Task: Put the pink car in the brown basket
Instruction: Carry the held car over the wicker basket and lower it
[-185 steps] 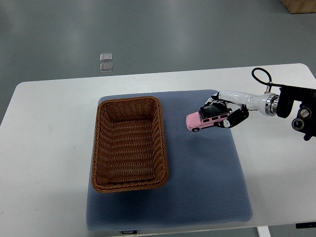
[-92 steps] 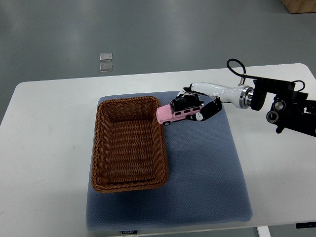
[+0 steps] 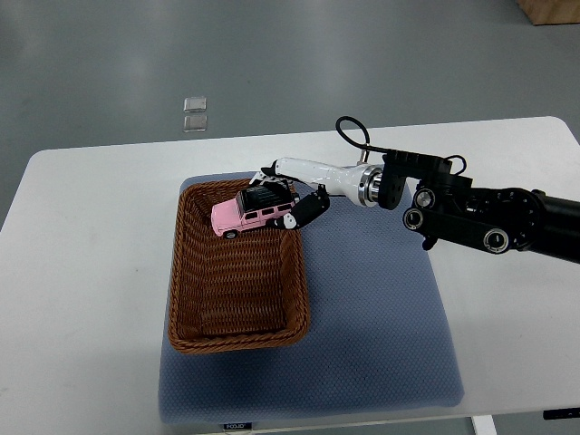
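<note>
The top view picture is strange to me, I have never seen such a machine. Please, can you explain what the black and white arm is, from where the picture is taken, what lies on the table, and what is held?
One camera looks steeply down from the robot's own side. The black jointed arm entering from the right edge belongs to a humanoid robot; it ends in the white and black right hand with fingers. The left arm is not visible.

On the white table lies a blue-grey padded mat, and on the mat stands a brown woven rectangular basket.

The fingers are closed on a small pink toy car with a black roof, holding it above the far end of the basket. Nothing else can be seen in the basket.
</note>
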`<act>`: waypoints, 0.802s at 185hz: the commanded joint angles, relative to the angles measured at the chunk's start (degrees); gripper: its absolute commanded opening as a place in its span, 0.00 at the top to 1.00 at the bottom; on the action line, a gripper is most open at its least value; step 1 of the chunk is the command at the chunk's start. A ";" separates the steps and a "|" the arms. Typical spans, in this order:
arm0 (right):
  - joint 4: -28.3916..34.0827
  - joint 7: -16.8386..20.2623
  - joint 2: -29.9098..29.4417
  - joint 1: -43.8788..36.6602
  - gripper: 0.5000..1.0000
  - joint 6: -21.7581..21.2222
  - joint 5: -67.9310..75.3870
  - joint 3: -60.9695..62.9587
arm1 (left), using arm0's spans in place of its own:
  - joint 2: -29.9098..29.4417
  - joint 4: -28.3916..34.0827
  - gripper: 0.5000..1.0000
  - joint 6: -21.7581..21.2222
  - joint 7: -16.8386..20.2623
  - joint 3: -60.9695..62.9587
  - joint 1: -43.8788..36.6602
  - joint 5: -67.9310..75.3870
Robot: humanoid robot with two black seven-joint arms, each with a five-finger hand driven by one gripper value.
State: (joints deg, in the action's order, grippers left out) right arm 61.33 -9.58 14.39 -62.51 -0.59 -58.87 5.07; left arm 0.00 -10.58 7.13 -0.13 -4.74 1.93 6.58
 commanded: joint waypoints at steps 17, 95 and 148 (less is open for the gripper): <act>-1.48 -0.09 -2.09 0.73 0.74 0.59 -0.02 -0.33 | 0.00 -0.05 0.00 -0.01 -0.04 0.00 0.00 0.01; -4.38 -0.53 -7.01 3.27 0.70 1.91 -0.72 -0.59 | 0.00 0.04 0.00 -0.01 -0.04 0.00 0.00 0.01; -5.17 -1.14 -7.36 4.68 0.47 1.82 -0.99 -1.82 | 0.00 0.04 0.00 -0.01 -0.04 0.00 0.00 -0.08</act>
State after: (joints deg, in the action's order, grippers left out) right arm 56.72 -10.67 7.13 -58.40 1.28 -59.81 4.24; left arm 0.00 -10.54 7.13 -0.18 -4.74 1.93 6.53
